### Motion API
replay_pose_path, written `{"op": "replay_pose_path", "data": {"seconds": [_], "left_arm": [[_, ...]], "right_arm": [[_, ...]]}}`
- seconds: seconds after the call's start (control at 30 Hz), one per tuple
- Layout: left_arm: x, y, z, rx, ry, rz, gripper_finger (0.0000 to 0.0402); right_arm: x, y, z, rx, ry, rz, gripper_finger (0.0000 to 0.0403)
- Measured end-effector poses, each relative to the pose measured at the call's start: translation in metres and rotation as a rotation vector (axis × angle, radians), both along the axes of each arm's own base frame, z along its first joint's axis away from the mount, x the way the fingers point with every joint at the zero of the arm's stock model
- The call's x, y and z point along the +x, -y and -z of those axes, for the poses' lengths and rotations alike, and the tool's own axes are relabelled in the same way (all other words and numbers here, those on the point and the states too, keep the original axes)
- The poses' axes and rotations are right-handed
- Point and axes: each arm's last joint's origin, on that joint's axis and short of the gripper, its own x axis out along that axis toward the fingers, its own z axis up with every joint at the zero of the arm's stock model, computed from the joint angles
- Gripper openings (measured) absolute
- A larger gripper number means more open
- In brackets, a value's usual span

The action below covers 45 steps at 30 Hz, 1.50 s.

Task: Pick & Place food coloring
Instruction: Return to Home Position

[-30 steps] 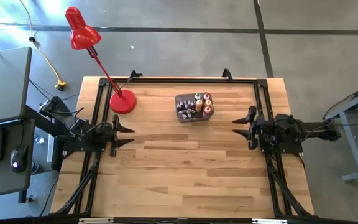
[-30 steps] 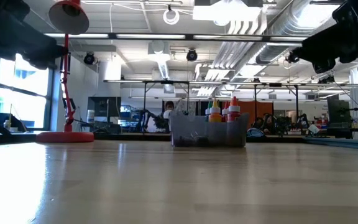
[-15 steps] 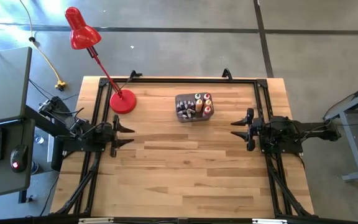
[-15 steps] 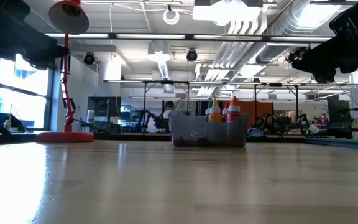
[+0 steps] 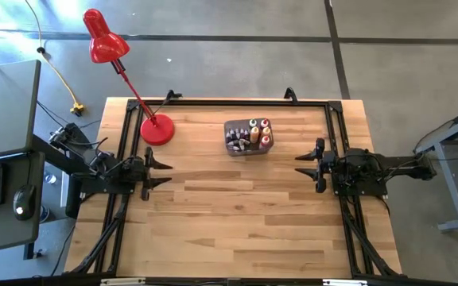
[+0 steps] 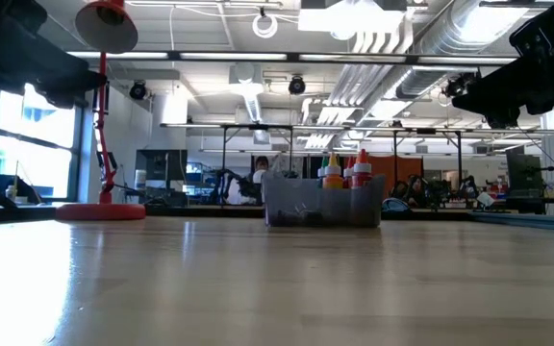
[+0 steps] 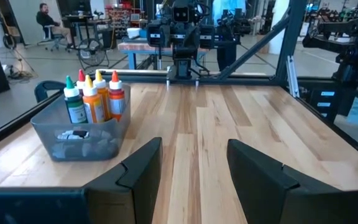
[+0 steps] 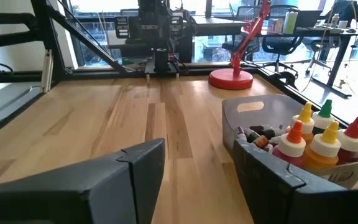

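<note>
- Grey plastic tub (image 5: 227, 137), upper centre of frame, holds the pointed-cap food coloring bottles (image 5: 254, 132).
- I read left claw (image 5: 165, 173) and right claw (image 5: 302, 164) both spread, empty, mid-left and mid-right.
- Risk: the right arm's homing swing could clip the tub.

A: Low view, what's in the tub (image 6: 321, 207)?
B: Can't tell. Only the tall caps of the food coloring (image 6: 344, 171) clear the rim, centre frame. The rest is a dark smear behind the wall.
A: Count from high view?
B: No, bottles too small, esp. the dark ones at the tub's left end.
A: Right wrist view?
B: Tub runs off the right edge.
A: Arms, low view?
B: Left arm (image 6: 27, 48) & right arm (image 6: 527, 67) are cut by the top edge, upper corners.
A: Person (image 6: 258, 170)?
B: Tiny, only the upper part shows.
</note>
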Motion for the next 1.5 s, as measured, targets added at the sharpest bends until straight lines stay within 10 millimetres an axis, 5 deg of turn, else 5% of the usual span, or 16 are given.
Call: {"op": "replay_pose_path", "data": {"seconds": [1.5], "left_arm": [[0.0, 0.0, 0.0004, 0.001, -0.002, 0.0, 0.0179]], "right_arm": [[-0.0001, 0.0, 0.0004, -0.087, -0.013, -0.01, 0.0185]]}}
